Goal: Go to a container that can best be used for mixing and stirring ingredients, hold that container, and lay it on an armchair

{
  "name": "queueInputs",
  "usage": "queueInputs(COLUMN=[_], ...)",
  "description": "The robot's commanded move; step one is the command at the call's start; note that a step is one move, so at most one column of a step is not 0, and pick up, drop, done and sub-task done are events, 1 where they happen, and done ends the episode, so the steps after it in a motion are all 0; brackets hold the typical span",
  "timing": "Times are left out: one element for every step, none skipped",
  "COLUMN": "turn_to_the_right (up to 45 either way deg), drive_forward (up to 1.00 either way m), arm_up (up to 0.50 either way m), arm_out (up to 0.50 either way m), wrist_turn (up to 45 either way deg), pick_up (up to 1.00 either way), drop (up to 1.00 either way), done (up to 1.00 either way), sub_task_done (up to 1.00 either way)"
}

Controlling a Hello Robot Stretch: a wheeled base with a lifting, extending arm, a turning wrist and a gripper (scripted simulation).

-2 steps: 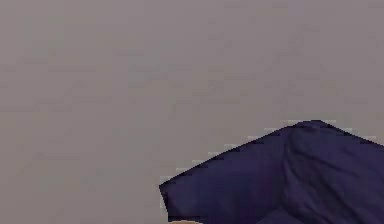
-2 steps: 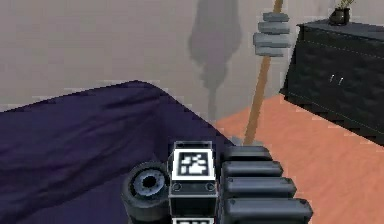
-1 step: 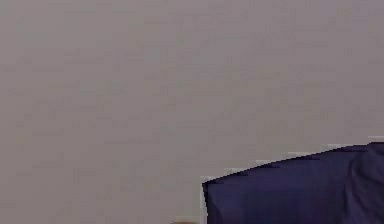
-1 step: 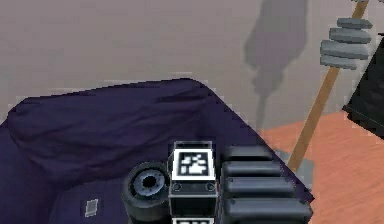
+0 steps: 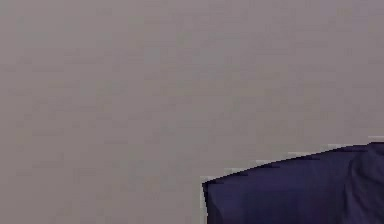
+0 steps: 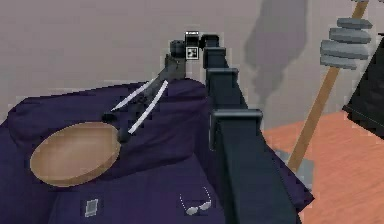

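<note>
- Where the forward view reaches its lower right corner, seen there: a rounded part of a dark blue armchair (image 5: 300, 185), set against a plain grey wall (image 5: 120, 90).
- In the arm side view, the same dark blue armchair spread across the lower left and middle, with grey wall behind.
- Lying on the armchair's cushion, toward its edge at the view's left: a round, shallow wooden bowl (image 6: 75, 152), hollow side up.
- Rising from the bottom edge just right of the middle: the dark square arm (image 6: 235, 130), ending in two small white marked squares (image 6: 190, 40).
- Left of those squares, the hand (image 6: 122, 122), with thin fingers (image 6: 138, 95) slanting down toward the bowl's right rim.
- Fingertips at or just beside that rim; touching or apart, cannot tell.
- Cannot tell whether the hand grasps anything, the bowl resting on the cushion right at the fingers' ends.
- Near the armchair's front edge, low in the view: a small pair of glasses (image 6: 197, 205), and to the left of them a small light grey flat thing (image 6: 90, 207), too small to name.
- At the view's right: a slanting wooden pole (image 6: 322, 95) with grey discs (image 6: 350, 45) stacked at its top, standing on reddish-brown floor (image 6: 335, 150).
</note>
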Motion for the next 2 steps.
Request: queueInputs(turn_to_the_right=[0.0,0.0], drive_forward=[0.0,0.0], arm_up=[0.0,0.0], arm_out=[0.0,0.0], wrist_turn=[45.0,15.0], pick_up=[0.0,0.0], drop=[0.0,0.0], done=[0.0,0.0], sub_task_done=[0.0,0.0])
